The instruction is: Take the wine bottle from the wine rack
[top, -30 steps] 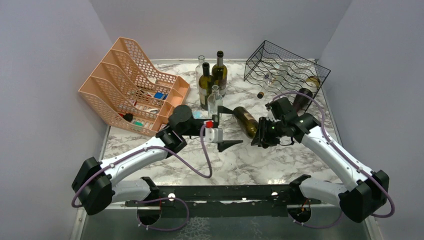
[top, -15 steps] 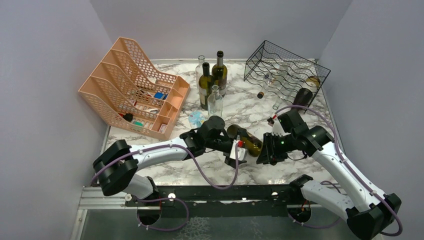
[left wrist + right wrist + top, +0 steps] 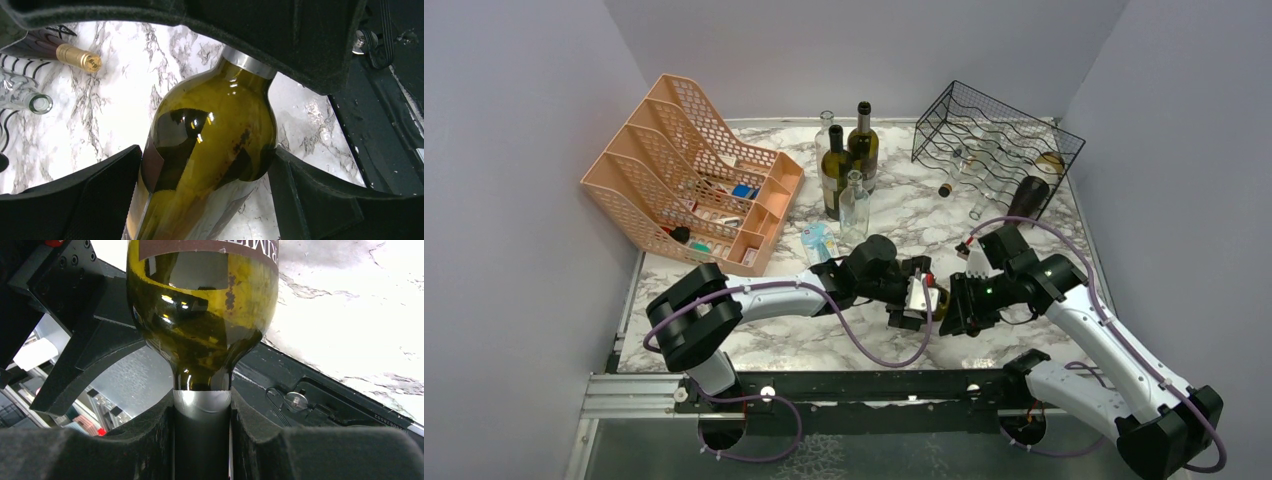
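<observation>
Near the front middle of the marble table [image 3: 904, 205], the wine bottle [image 3: 215, 140] is held between both arms, well apart from the wine rack [image 3: 996, 135] at the far right. The right gripper [image 3: 201, 397] is clamped round the silver-foiled neck. The left gripper [image 3: 206, 160] presses its fingers to both sides of the green body. The right wrist view shows the brown label, whose white capitals are cropped and read roughly "PRIME". Only the left wrist view shows a gold-capped bottle [image 3: 75, 56] and a clear bottle's mouth [image 3: 37, 102] lying beyond.
</observation>
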